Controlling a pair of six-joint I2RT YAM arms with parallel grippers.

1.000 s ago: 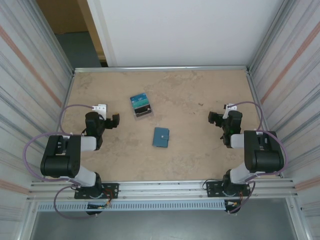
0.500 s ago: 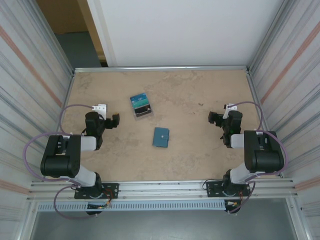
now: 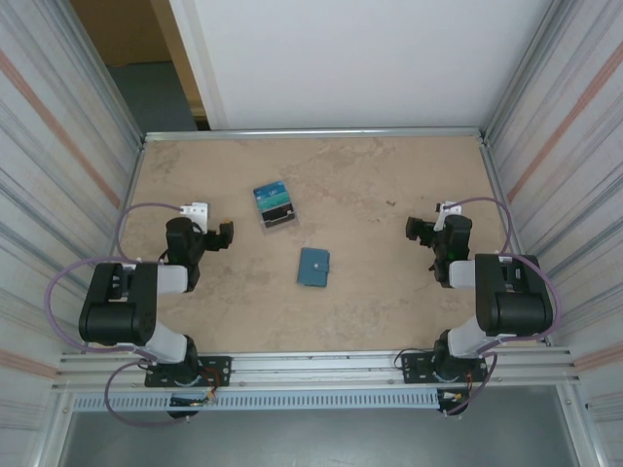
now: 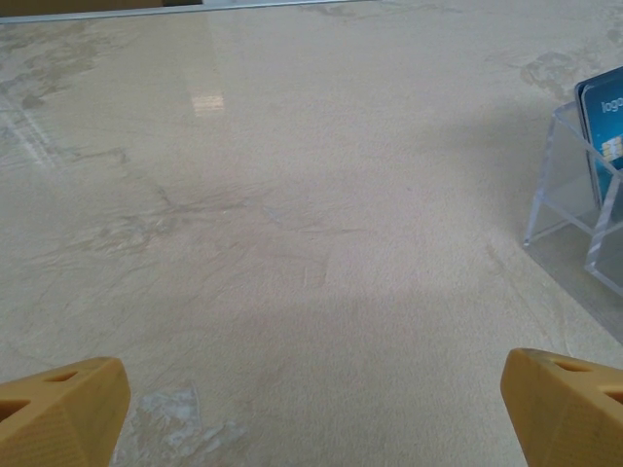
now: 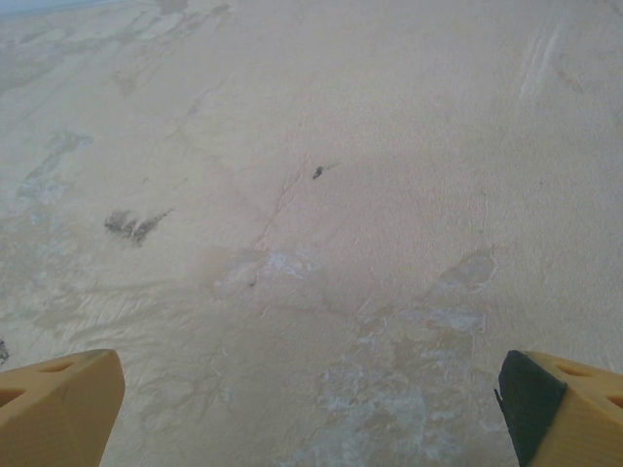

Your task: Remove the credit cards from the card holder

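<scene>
A flat teal-blue wallet lies closed near the middle of the table with its clasp face up. The credit cards (image 3: 274, 203), blue and teal with pale bands, sit behind and left of it. In the left wrist view one blue card (image 4: 605, 136) stands in the clear plastic card holder at the right edge. My left gripper (image 3: 225, 234) rests low at the left, open, with bare table between its fingers (image 4: 63, 409). My right gripper (image 3: 416, 230) rests at the right, open, well apart from the wallet.
The tan table (image 3: 389, 185) is walled by ribbed metal panels left and right, with a white wall behind. Black arm bases and a metal rail (image 3: 311, 368) line the near edge. Stains mark the surface under the right gripper (image 5: 311, 409).
</scene>
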